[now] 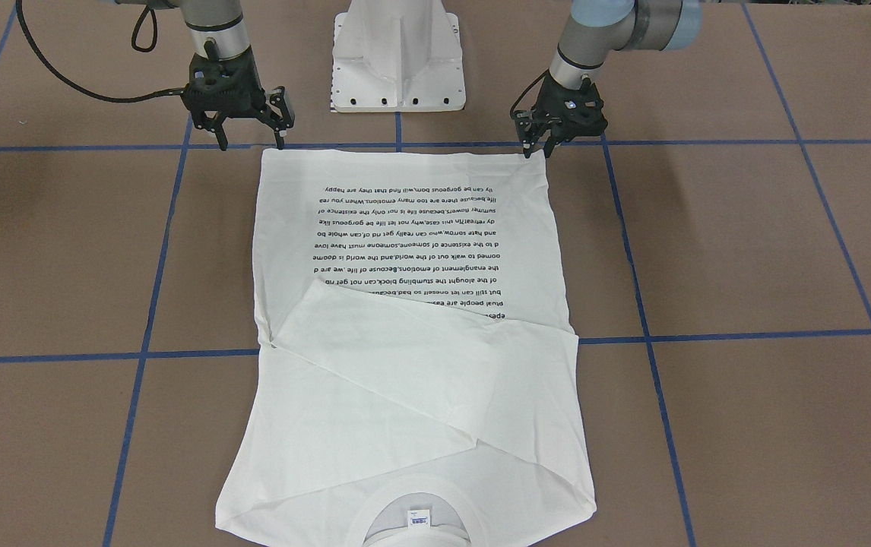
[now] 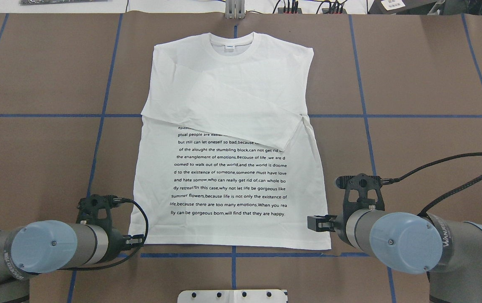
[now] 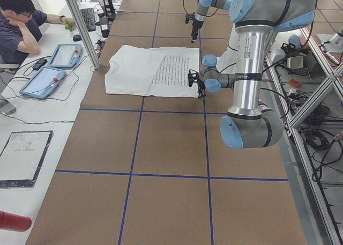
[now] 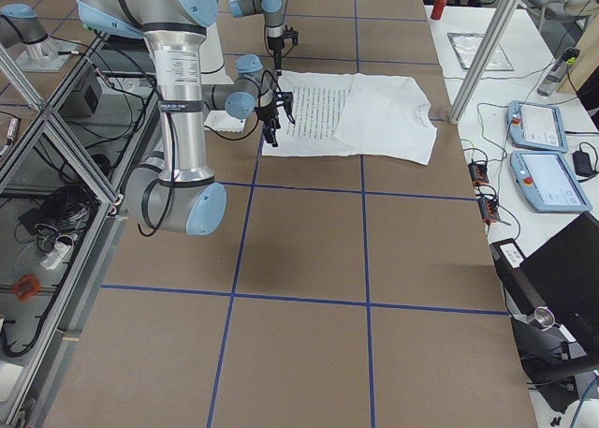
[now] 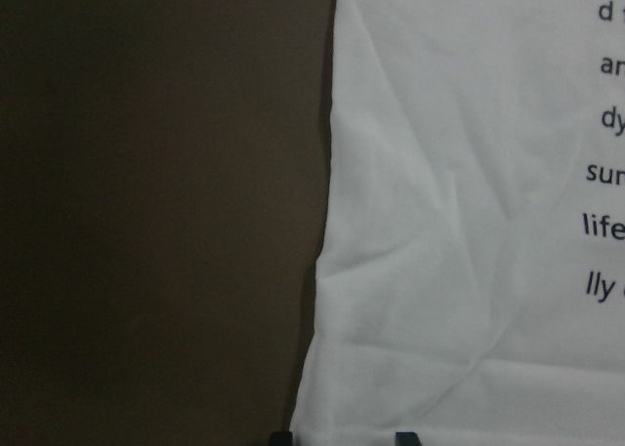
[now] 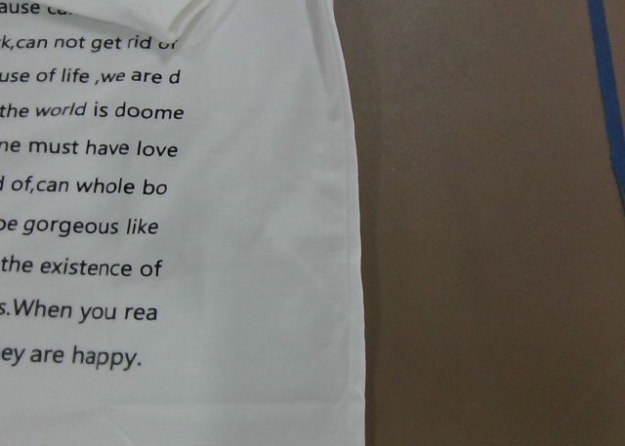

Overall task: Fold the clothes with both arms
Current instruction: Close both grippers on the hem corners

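Shirt [image 2: 232, 176] lies flat on the brown table [image 2: 413, 75], centre of the overhead view, print up and collar at top. One sleeve [image 2: 241, 105] is folded across the chest, covering the top text lines. Left gripper [image 1: 539, 149] and right gripper [image 1: 251, 141] are both spread and holding nothing, one at each hem corner, with the white base [image 1: 397, 68] just past the hem between them and a person [image 3: 19, 20] seated upper left in the left-side view.

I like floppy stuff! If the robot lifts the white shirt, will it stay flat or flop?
Probably flops: the shirt is soft, creased cloth, with a sleeve folded across it. Likely light, since it lies thin and flat.
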{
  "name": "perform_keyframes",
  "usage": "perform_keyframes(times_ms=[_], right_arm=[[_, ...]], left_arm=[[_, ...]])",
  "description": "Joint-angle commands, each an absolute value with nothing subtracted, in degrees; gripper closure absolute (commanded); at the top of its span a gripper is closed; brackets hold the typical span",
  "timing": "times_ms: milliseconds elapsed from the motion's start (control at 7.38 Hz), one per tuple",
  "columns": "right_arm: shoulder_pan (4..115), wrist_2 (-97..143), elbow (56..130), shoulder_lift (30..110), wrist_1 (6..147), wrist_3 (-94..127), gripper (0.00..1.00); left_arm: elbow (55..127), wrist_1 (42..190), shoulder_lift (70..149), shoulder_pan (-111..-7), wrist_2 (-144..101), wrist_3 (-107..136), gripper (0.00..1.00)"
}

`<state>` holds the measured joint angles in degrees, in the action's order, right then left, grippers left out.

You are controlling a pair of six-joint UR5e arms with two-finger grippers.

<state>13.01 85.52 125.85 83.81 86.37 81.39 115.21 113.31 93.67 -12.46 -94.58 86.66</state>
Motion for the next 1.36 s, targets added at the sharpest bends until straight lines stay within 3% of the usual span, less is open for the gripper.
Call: perform_keyframes(times_ms=[0, 136, 542, 814, 949, 1220], right_arm=[[13.0, 85.5, 125.8, 83.8, 86.3, 81.4, 0.00], [12.9, 85.5, 125.8, 83.8, 86.4, 81.4, 0.00], [12.2, 85.5, 125.2, 83.9, 86.2, 81.5, 0.00], [10.6, 83.4, 122.9, 85.8, 78.6, 85.0, 0.01], [9.2, 80.6, 121.7, 87.2, 75.3, 85.7, 0.08], [6.2, 77.1, 120.1, 86.7, 75.2, 88.2, 0.37]], left_arm=[[115.1, 112.9, 93.8, -12.3, -94.7, 85.4, 0.74], [115.2, 112.3, 94.1, -12.4, -94.7, 85.4, 1.00], [115.8, 112.1, 94.2, -12.8, -94.9, 85.3, 1.00], [116.2, 112.1, 94.4, -13.1, -95.3, 85.3, 1.00], [116.2, 112.1, 94.4, -13.1, -95.3, 85.3, 1.00], [116.4, 112.2, 94.6, -13.1, -95.5, 85.4, 1.00]])
